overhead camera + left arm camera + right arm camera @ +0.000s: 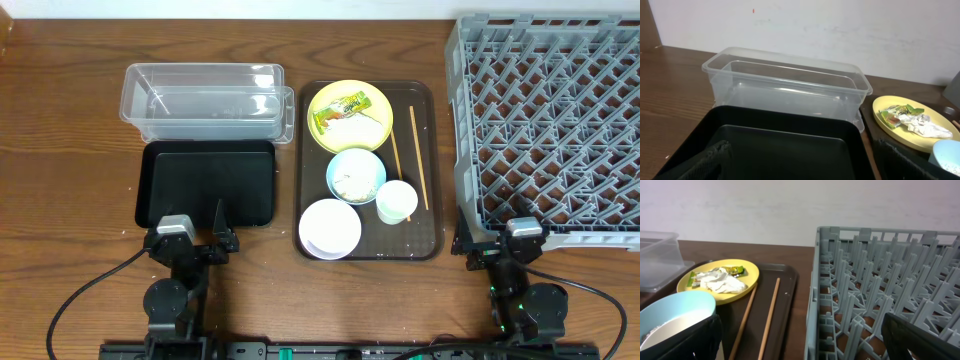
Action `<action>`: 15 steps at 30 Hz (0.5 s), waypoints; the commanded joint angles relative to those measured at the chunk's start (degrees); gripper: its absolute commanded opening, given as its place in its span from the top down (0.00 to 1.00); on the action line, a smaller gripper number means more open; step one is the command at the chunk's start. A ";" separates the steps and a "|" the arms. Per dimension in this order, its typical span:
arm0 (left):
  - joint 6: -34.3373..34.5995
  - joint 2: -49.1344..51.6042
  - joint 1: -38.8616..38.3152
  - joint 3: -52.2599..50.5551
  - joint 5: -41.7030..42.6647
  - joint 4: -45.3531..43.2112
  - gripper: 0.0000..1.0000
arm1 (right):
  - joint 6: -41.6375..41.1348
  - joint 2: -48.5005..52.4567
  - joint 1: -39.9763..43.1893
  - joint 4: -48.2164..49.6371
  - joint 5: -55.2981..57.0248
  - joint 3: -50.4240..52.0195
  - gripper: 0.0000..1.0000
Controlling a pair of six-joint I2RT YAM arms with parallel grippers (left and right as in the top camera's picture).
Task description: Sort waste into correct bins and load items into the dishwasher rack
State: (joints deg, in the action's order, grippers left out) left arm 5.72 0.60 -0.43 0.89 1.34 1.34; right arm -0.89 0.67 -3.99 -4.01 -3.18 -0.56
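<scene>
Your left gripper (190, 230) has its fingers spread wide and holds nothing. Right in front of it lies the black tray (207, 183), with the clear tub (205, 100) just past that. Your right gripper (505, 235) is spread wide too, and empty. The grey rack (550, 120) sits just ahead of it. To its left, the brown tray (427, 238) holds the yellow plate (372, 100) with the wrapper (343, 108) and paper (360, 128), the blue bowl (356, 175), the white bowl (329, 228), the cup (396, 201) and the chopsticks (418, 155)

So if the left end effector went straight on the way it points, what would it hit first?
Probably the white wall behind the clear tub: the left end effector points across the black tray toward it, though height is unclear.
</scene>
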 commanded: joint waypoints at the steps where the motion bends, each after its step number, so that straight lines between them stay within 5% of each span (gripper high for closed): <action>1: -0.76 -0.26 0.31 -0.66 -0.90 2.69 0.08 | -0.76 -0.17 -0.48 0.02 0.17 0.26 0.01; 15: -0.76 -0.26 0.31 1.14 6.01 -1.66 0.08 | -0.66 -0.11 -0.48 2.82 -6.40 -0.85 0.01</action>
State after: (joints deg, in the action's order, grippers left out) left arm 5.72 0.62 -0.43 0.89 4.47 0.05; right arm -0.89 0.69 -4.01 -1.45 -6.42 -0.56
